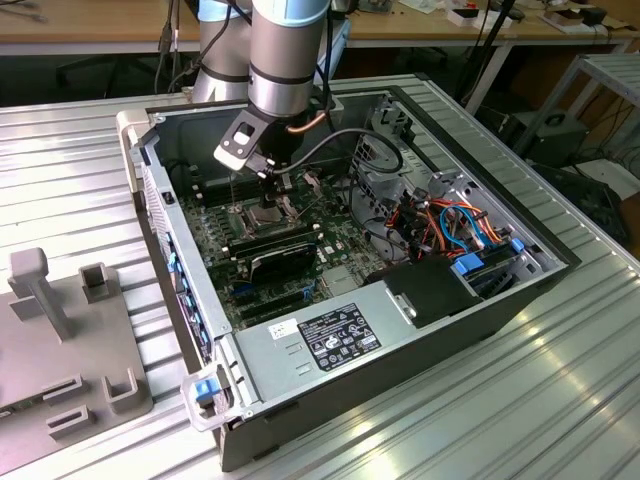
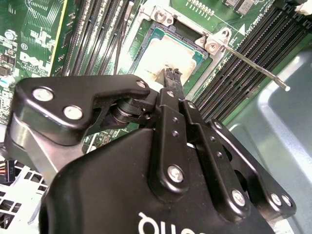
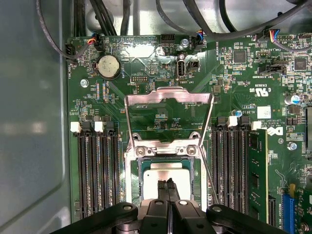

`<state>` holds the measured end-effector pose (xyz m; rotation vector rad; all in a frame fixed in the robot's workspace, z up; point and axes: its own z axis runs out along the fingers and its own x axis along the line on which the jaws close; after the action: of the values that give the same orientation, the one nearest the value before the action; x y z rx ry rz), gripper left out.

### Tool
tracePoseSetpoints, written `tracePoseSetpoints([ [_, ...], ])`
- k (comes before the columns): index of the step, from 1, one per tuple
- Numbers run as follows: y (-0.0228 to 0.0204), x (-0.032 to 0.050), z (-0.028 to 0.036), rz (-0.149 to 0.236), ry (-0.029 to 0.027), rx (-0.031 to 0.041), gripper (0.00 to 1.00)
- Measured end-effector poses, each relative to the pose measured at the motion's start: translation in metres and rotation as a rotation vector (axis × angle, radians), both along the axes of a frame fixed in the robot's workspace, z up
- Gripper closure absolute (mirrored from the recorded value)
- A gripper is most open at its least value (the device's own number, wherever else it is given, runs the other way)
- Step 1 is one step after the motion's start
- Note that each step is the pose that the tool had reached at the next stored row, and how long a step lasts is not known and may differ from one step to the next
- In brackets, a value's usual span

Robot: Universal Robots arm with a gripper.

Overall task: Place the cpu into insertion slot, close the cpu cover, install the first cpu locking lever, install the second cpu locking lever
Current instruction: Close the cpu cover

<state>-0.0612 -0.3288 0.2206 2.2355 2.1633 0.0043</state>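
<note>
Cpu (image 3: 152, 178) is down in the insertion slot (image 3: 193, 175), lying flat, its pale metal top facing up, and the gripper (image 3: 166, 184) is right over it. Both black fingertips are pressed together with nothing between them, pointing at the middle of the chip; contact with the metal top I cannot call. The second wrist view gives the same story: gripper (image 2: 171, 74) tips closed, poised above the cpu (image 2: 163, 53), the shiny socket rim framing it.

Out from the chip, the cpu cover (image 3: 168, 96) stands open, swung back on its hinge edge beside the slot, green board visible through its square window. A thin locking lever (image 3: 208, 170) angles up along one side of the slot, and in the second wrist view that lever (image 2: 253, 68) sticks out free over the long black memory slots (image 2: 243, 53). Memory slots (image 3: 95, 170) flank the socket on both sides.

Wider now, in the exterior view: the gripper (image 1: 268, 200) reaches straight down into the open computer case (image 1: 500, 290), which lies on a ribbed metal table (image 1: 500, 420), a grey fixture (image 1: 60, 340) off to the exterior view's left.
</note>
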Motion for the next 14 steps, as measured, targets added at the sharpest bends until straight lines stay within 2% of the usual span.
tracePoseSetpoints([
  [14, 0.0, 0.0, 0.0011, 0.0, 0.0, 0.0, 0.89],
])
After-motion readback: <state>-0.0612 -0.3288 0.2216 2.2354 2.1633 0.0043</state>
